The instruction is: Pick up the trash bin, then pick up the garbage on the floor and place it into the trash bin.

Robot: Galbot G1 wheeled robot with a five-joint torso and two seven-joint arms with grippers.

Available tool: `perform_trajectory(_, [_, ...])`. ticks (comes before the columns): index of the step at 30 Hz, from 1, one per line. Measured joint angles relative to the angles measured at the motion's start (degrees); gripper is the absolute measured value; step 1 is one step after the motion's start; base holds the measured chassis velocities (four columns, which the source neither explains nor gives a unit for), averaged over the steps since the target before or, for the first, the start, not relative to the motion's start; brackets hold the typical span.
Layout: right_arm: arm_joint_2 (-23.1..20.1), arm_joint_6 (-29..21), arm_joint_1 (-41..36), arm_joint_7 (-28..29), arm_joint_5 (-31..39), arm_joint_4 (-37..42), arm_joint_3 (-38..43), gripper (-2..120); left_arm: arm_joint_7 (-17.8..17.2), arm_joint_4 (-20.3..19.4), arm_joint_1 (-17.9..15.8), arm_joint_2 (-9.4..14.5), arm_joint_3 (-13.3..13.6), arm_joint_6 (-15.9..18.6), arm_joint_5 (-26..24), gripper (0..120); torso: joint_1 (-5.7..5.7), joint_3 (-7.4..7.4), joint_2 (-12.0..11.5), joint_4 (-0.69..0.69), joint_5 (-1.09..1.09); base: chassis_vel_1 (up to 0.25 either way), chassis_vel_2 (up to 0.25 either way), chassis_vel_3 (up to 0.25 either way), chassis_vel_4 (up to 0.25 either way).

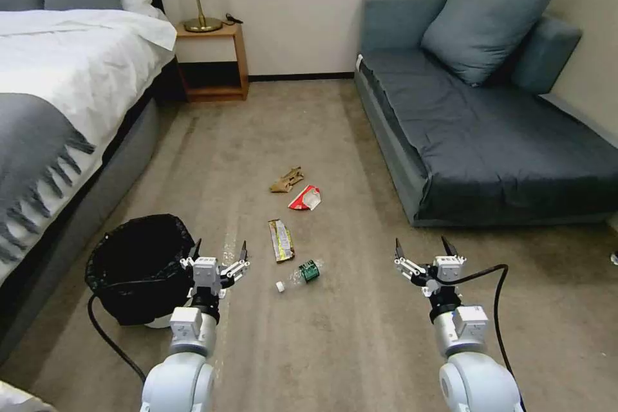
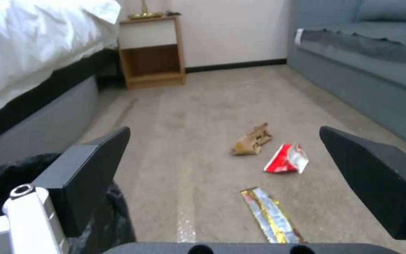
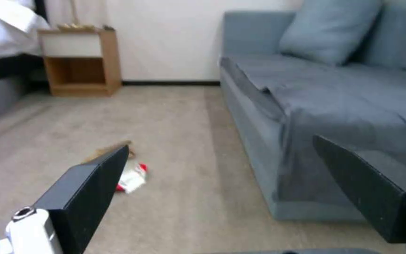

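The left gripper [image 1: 219, 252], jaws spread and empty, hangs just beside the small round black-bagged trash bin [image 1: 138, 267], nearer it than the equally spread right gripper [image 1: 423, 250], with the floor garbage [image 1: 291, 232] beyond.

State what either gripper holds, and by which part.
Nothing is held. The left gripper is open beside the bin; the right gripper is open over bare carpet.
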Motion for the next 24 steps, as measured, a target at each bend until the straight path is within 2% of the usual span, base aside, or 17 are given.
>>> perform_trajectory(1, [0.0,0.0,0.0,0.0,0.0,0.0,0.0,100,0.0,0.0,0.0,0.0,0.0,0.0,0.0,100,0.0,0.0,0.0,0.0,0.0,0.0,0.0,0.0,0.0])
perform_trajectory(2, [0.72,2.21,-1.86,-0.02,-1.23,1.23,-1.14,100,-0.2,-1.1,1.21,-0.01,-0.42,-1.0,-0.08,100,0.0,0.0,0.0,-0.04,-0.07,0.0,0.0,0.0,0.0])
perform_trajectory(5, [2.48,7.79,-6.31,0.17,-4.31,4.23,-3.85,100,-1.42,-5.38,5.96,-0.05,-3.04,-5.22,-0.59,100,0.0,0.0,0.0,-0.03,-0.01,0.0,0.0,0.0,0.0])
perform_trajectory(6, [2.48,7.79,-6.31,0.17,-4.31,4.23,-3.85,100,-1.42,-5.38,5.96,-0.05,-3.04,-5.22,-0.59,100,0.0,0.0,0.0,-0.03,-0.01,0.0,0.0,0.0,0.0])
perform_trajectory(7, [3.53,11.2,-9.01,0.33,-6.17,6.12,-5.4,100,-2.32,-8.32,9.4,-0.11,-4.86,-8.24,-0.99,100,0.0,0.0,0.0,-0.01,-0.03,0.0,0.0,0.0,0.0])
perform_trajectory(9, [4.45,14.16,-11.37,0.41,-7.78,7.69,-6.89,100,-3.04,-10.81,12.13,-0.15,-6.37,-10.76,-1.31,100,0.0,0.0,0.0,-0.01,-0.02,0.0,0.0,0.0,0.0])
perform_trajectory(10, [5.19,16.35,-13.13,0.56,-8.97,8.72,-8.08,100,-3.79,-13.58,15.26,-0.18,-8.0,-13.52,-1.66,100,-0.01,-0.01,0.01,-0.01,-0.02,0.0,0.0,0.0,0.0])
perform_trajectory(15, [5.34,16.73,-13.46,0.82,-9.01,8.49,-8.44,100,-2.3,-14.29,17.56,0.18,-7.31,-15.72,-1.97,100,0.0,-0.01,0.01,-0.02,-0.01,0.0,0.0,0.0,0.0])
perform_trajectory(24, [5.36,15.68,-13.17,0.89,-8.29,8.14,-8.34,100,-1.78,-13.44,17.5,0.82,-6.67,-15.09,-2.08,100,0.0,0.0,0.01,-0.02,-0.02,0.0,0.0,0.0,0.0])
